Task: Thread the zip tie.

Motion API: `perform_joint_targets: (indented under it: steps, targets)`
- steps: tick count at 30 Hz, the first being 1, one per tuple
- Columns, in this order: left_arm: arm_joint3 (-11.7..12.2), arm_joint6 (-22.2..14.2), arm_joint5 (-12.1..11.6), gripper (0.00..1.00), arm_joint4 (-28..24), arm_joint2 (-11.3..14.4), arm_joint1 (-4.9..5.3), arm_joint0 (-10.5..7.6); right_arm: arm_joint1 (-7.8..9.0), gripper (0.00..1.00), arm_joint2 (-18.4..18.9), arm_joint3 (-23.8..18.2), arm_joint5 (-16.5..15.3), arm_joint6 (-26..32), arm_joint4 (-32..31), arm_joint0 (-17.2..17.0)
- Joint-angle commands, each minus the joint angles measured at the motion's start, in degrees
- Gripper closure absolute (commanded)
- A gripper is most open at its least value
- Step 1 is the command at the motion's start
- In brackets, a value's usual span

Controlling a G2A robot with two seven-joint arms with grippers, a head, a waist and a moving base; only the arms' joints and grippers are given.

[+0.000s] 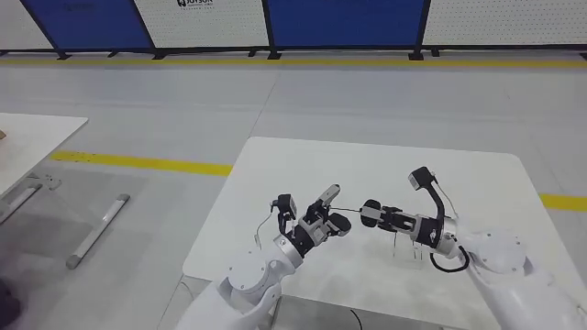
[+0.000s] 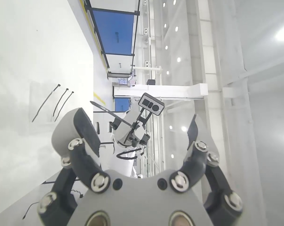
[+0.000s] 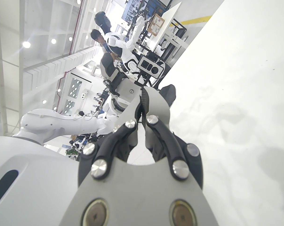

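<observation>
White and matte, the table (image 1: 413,170) carries a few spare ties (image 2: 58,102) lying side by side. Above it the right end effector (image 3: 142,109) is pressed together on the zip tie (image 2: 111,115), which sticks out straight towards the left end effector (image 2: 138,123). The left one's fingers (image 2: 85,130) stand wide apart with nothing between them. The two face each other closely, the tie's free tip near the left one. No loop shows, so I judge the task early. The tie is picked up and presented, but the left grasp and the threading itself are not yet done.
</observation>
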Motion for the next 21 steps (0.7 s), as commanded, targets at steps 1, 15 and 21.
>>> perform_joint_targets:
  steps: [1, 15, 21]
  targets:
    - [-0.03, -0.07, 0.02, 0.00, -0.02, -0.02, 0.01, 0.02, 0.00, 1.00, 0.00, 0.00, 0.00, 0.00, 0.00, 0.00]
    - [1.81, 0.83, -3.07, 0.17, 0.24, 1.72, -0.48, -1.03, 0.00, 1.00, 0.00, 0.00, 0.00, 0.00, 0.00, 0.00]
    - [3.18, 1.43, -3.55, 1.00, 1.10, 2.24, -0.67, -1.72, 0.00, 1.00, 0.00, 0.00, 0.00, 0.00, 0.00, 0.00]
